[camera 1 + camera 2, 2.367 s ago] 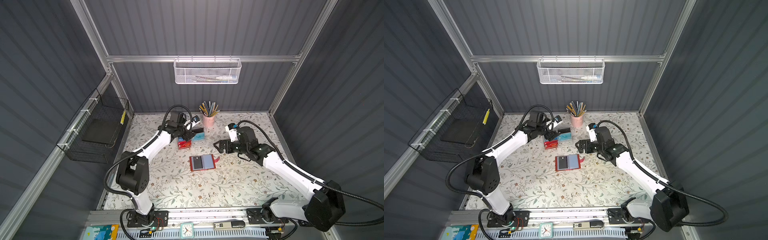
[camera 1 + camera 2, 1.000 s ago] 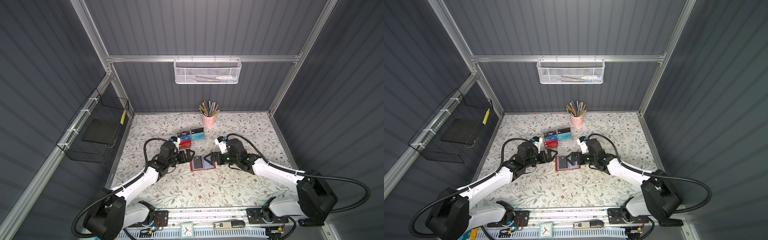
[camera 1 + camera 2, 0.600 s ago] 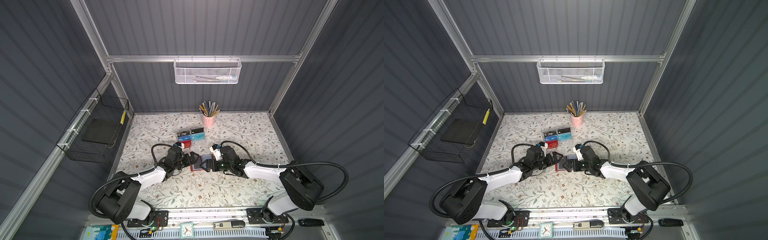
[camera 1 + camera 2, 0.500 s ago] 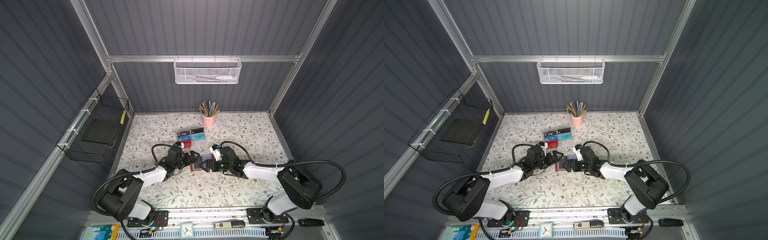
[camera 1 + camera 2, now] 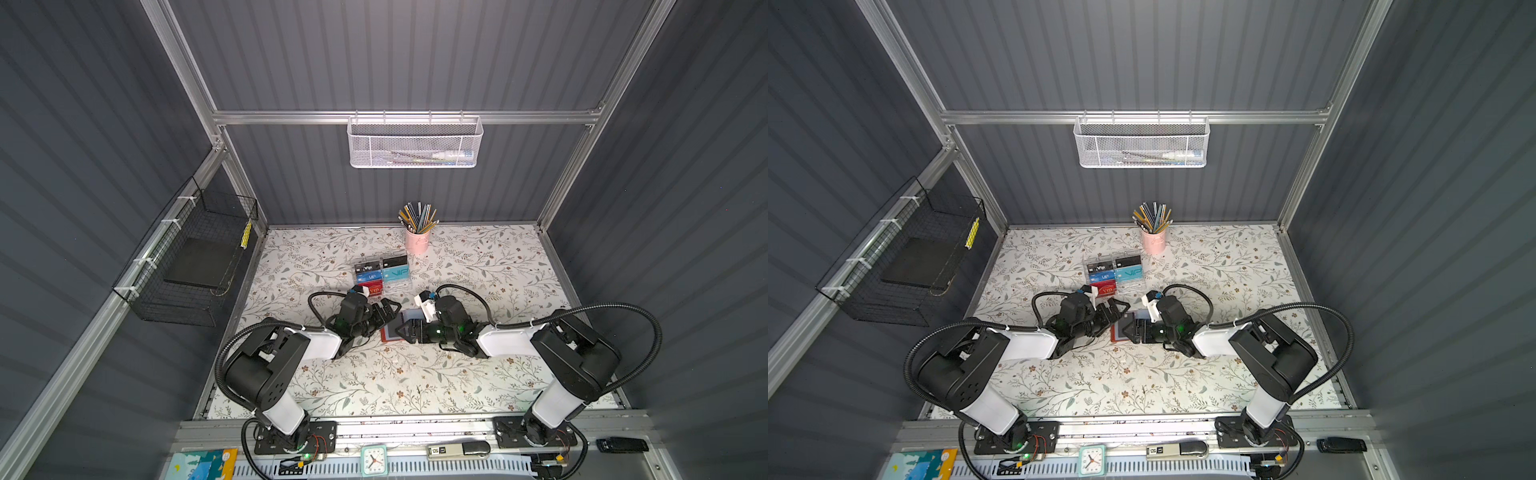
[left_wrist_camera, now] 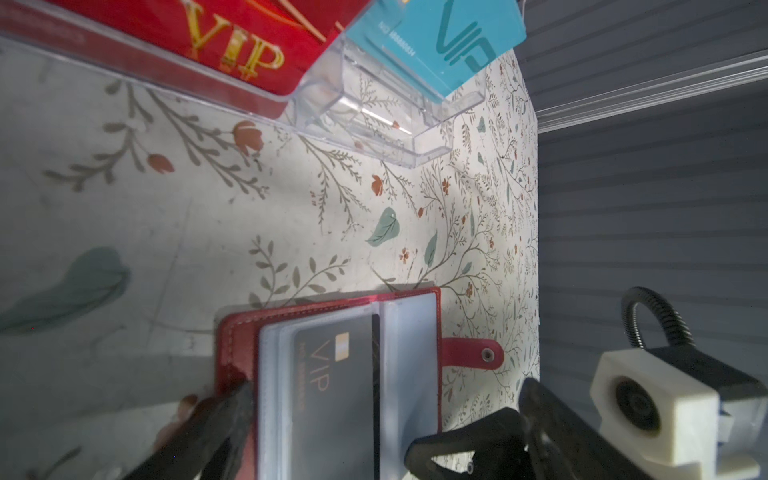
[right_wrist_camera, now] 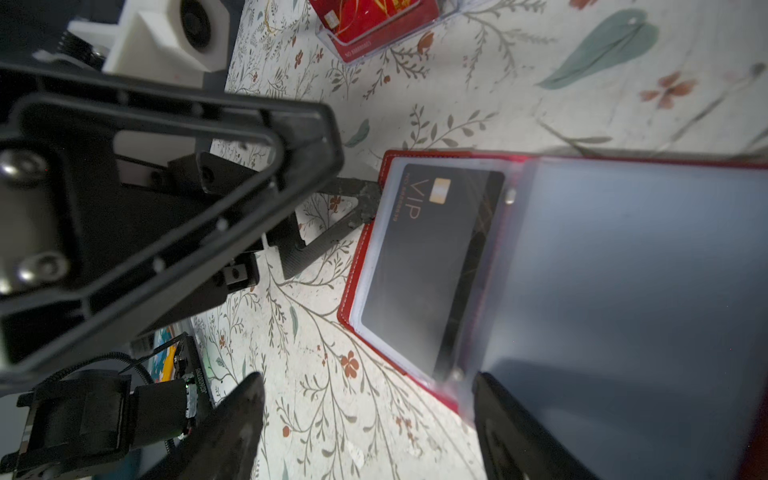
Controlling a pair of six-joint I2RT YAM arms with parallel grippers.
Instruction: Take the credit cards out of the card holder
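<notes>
- In both top views a clear compartmented box [image 5: 380,272] holding cards stands just below the middle of the frame. It is just beyond the left pincer [image 5: 388,312], and a pink cup of pencils [image 5: 417,243] stands behind it near the back wall.
- A white mesh basket [image 5: 415,145] hangs on the back wall at upper centre. A black wire basket [image 5: 195,257] hangs on the left wall, and a small clock [image 5: 374,459] sits on the front rail at the bottom edge.
- The left wrist view shows a red card [image 6: 208,37] and a teal card [image 6: 449,37], both marked "VIP", in neighbouring compartments of the box.
- The card holder [image 5: 390,333] lies open on the floral worktop [image 5: 374,382], slightly below mid-frame. The two pincers meet over it and hide most of it from above.
- The left pincer's jaws stand apart, with one fingertip [image 7: 361,201] touching the edge of the holder's red cover.
- The right pincer [image 7: 368,395] also has its jaws apart and clamps nothing. One finger is over the worktop beside the holder, and the other is at the holder's edge by a sleeve.
- The holder has a red stitched cover and blue-grey clear sleeves. A black card [image 6: 336,386] with gold "VIP" lettering and a chip sits inside one sleeve, and the red snap tab [image 6: 469,353] lies flat at one side.
</notes>
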